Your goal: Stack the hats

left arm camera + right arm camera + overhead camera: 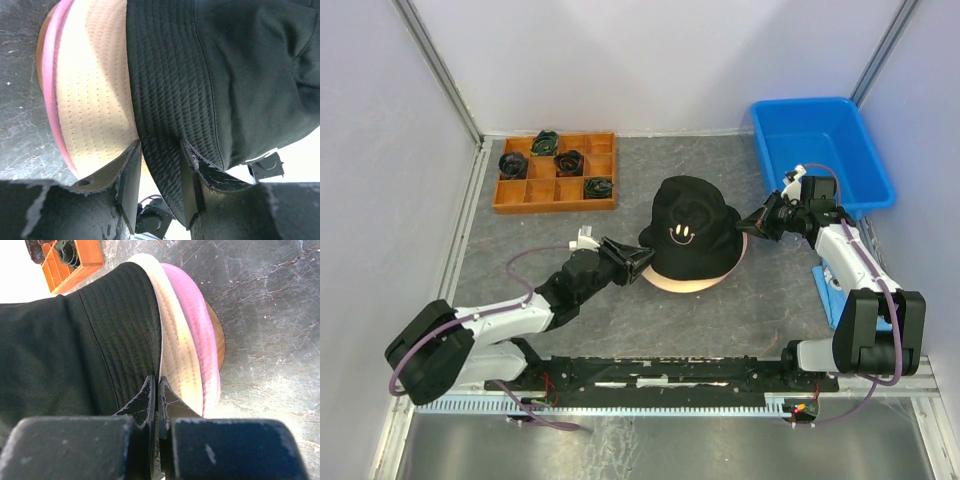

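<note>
A black hat (690, 235) with a yellow smiley tops a pile on the table's middle. Under it lie a beige hat (175, 340) and a pink hat (200, 325), with a wooden stand's rim (220, 340) showing below. My left gripper (638, 258) is at the pile's left edge. In the left wrist view the black hat (225, 75) has its brim between that gripper's (160, 165) parted fingers, touching the right one. The right gripper (752, 225) is at the pile's right edge, shut (157, 385) on the black brim's rim.
An orange wooden compartment tray (557, 172) holding dark coiled bundles (568, 160) stands at the back left. A blue bin (820, 150) stands at the back right, just behind the right arm. Pale walls enclose the grey table on three sides.
</note>
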Action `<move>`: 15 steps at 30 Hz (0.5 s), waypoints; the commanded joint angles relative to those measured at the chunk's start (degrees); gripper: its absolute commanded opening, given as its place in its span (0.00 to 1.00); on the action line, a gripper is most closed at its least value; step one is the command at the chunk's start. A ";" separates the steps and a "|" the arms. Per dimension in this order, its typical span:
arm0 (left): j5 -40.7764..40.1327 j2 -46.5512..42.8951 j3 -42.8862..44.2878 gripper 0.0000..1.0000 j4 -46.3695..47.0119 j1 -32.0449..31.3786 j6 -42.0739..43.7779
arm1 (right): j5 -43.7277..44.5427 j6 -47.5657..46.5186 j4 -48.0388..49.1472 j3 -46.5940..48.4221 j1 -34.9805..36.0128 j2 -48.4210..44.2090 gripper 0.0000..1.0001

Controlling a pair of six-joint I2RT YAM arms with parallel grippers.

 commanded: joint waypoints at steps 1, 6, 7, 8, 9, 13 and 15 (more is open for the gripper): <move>-4.08 -3.90 2.09 0.42 1.80 -1.48 -2.39 | -1.52 0.40 2.38 0.39 -0.12 -0.70 0.00; -4.67 -4.75 1.35 0.28 1.33 -1.85 -2.33 | -1.52 0.47 2.59 0.35 -0.12 -0.49 0.00; -4.81 -4.89 1.11 0.23 1.24 -1.84 -2.37 | -1.48 0.49 2.59 0.35 -0.11 -0.45 0.00; -4.99 -5.13 0.83 0.19 0.54 -1.85 -2.31 | -1.60 0.44 2.60 0.42 -0.11 -0.48 0.00; -5.38 -5.55 0.56 0.13 -0.34 -1.88 -2.25 | -1.61 0.48 2.60 0.46 -0.11 -0.49 0.00; -6.28 -7.74 -0.85 0.03 -2.93 -1.88 -2.31 | -1.70 0.40 2.50 0.42 -0.16 -0.68 0.00; -6.34 -8.93 -1.28 0.12 -3.97 -1.83 -2.38 | -1.70 0.40 2.41 0.35 -0.12 -0.69 0.00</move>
